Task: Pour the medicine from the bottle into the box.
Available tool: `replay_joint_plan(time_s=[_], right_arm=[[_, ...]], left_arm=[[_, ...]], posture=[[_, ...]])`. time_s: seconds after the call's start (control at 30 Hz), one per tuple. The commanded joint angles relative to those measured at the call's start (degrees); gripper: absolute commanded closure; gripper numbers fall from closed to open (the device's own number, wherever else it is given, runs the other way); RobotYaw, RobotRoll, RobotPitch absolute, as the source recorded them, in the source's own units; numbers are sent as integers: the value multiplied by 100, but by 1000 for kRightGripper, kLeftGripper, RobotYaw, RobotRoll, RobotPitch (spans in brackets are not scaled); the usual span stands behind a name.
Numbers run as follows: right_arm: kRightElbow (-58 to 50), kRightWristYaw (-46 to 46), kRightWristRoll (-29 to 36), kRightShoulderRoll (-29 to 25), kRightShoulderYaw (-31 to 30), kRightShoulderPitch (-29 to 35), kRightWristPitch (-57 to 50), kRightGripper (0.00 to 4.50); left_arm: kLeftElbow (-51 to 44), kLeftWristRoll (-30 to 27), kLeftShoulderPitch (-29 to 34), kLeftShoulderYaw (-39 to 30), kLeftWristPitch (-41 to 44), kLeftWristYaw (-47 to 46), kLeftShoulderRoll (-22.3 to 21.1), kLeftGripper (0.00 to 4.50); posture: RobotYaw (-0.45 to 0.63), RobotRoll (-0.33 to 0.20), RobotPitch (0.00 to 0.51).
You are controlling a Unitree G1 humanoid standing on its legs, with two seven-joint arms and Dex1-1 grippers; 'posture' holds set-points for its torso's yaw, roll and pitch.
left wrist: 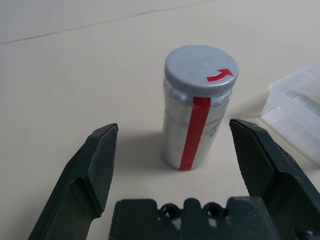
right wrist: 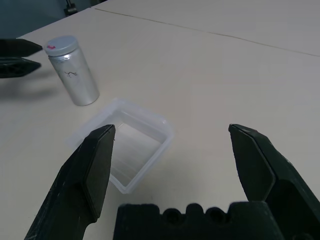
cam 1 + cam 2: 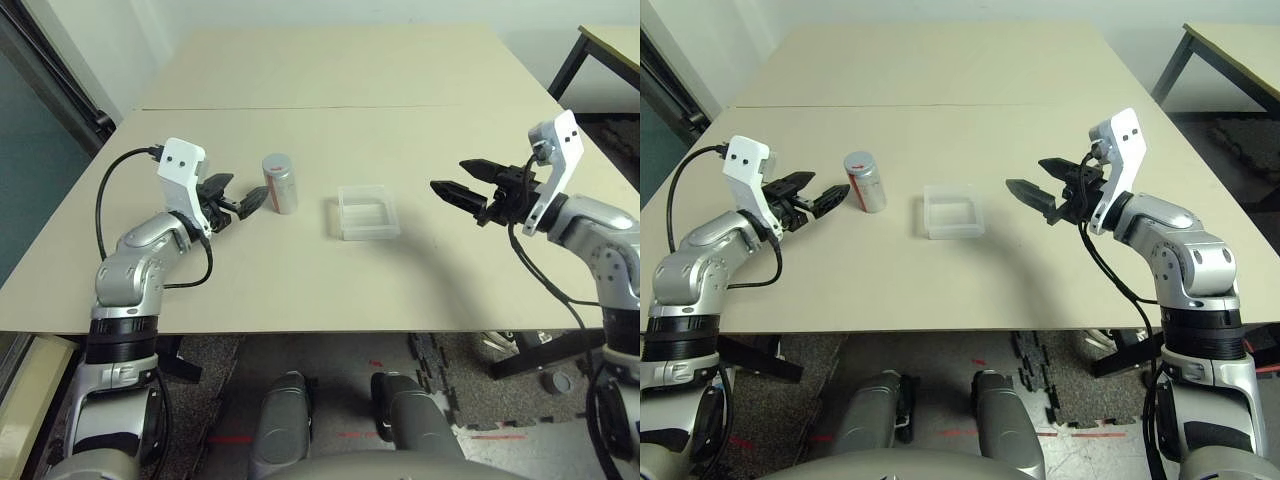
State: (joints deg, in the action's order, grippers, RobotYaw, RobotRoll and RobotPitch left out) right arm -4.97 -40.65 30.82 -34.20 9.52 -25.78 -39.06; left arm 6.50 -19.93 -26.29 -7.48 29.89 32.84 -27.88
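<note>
The task is at its start: nothing has been poured, and no gripper holds anything. The bottle [image 3: 280, 183] stands upright on the table [image 3: 330, 80], left of centre, with its grey cap [image 1: 201, 70] in place, so it has yet to be grasped, opened and tipped. The left gripper [image 3: 232, 196] sits just left of the bottle, jaws spread wide and pointed at it; in the left wrist view the bottle stands just ahead of the gap between the fingers [image 1: 89, 169], not touching either one. The right gripper [image 3: 462, 182] hovers off to the right, well apart from the box [image 3: 366, 212], jaws likewise wide and empty.

The box rests flat near the table's middle, just right of the bottle, a gap between them. It is clear plastic, open on top, and looks empty; the plain table top shows through its floor, nothing more. The bottle's wall looks pale and silvery with a red strip [image 1: 194, 131] down the side; what is inside cannot be told through it
</note>
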Motion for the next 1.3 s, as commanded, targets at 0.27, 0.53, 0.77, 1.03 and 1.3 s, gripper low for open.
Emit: replay_joint_plan(time_s=[0.27,0.53,0.77,1.03,1.3], right_arm=[[-316,131,66,17,63,173,-69,0],[-369,212,118,33,95,176,-96,0],[-362,240,128,40,98,156,-101,0],[-373,290,141,58,100,123,-106,0],[-400,353,155,90,101,106,-88,0]], left_arm=[[952,366,-321,342,-693,277,117,12],[1519,522,-627,394,-1038,353,218,12],[1846,610,-796,445,-1221,398,268,12],[2277,771,-904,544,-1432,423,386,12],[2800,912,-1200,624,-1702,444,506,12]], posture=[[-8,0,113],[-23,0,114],[-30,0,114],[-35,0,111],[-44,0,105]])
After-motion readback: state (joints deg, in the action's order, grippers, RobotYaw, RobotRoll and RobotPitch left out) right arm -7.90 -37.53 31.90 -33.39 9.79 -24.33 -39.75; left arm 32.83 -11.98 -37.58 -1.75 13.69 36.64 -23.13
